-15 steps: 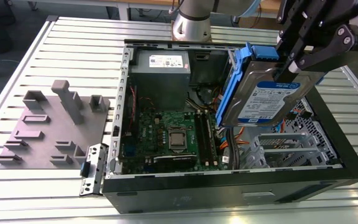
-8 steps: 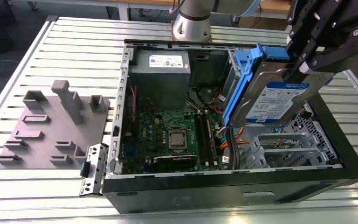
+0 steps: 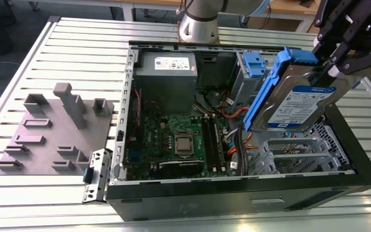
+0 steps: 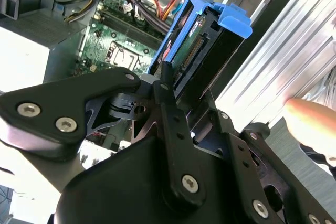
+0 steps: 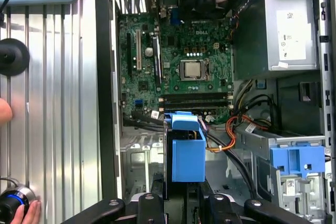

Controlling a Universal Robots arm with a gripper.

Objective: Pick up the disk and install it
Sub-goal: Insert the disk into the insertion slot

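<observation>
In the exterior view, the gripper (image 3: 330,72) is hanging over the computer case (image 3: 237,193), at the end of the case on the exterior view's right. Its black fingers are clamping the disk (image 3: 295,92), which is standing on edge and tilting, label facing the camera, clear above the case's drive bay. Inside the case, the motherboard (image 3: 179,140) is lying flat in the middle, the power supply (image 3: 166,72) is sitting at the far end, and orange cables (image 3: 234,112) are running between them and the bay. A smaller blue bracket (image 3: 253,65) is standing in the case just behind the disk. Outside the case, on the exterior view's left, a grey fixture plate (image 3: 50,130) is resting on the slatted table (image 3: 44,203).

In the second wrist view, the gripper (image 4: 181,85) is pinching the disk (image 4: 194,45) across its two faces, connector edge toward the camera. The disk is hanging over the case's edge, and the motherboard is lying beyond it. A blurred fingertip (image 4: 310,121) is showing outside the case.

In the first wrist view, the disk (image 5: 186,156) is appearing edge-on between the fingers, covering part of the case floor beside the motherboard. The orange cables are crossing the gap between the disk and the bracket's bay. Outside the case, a hand (image 5: 23,213) is resting on the table.
</observation>
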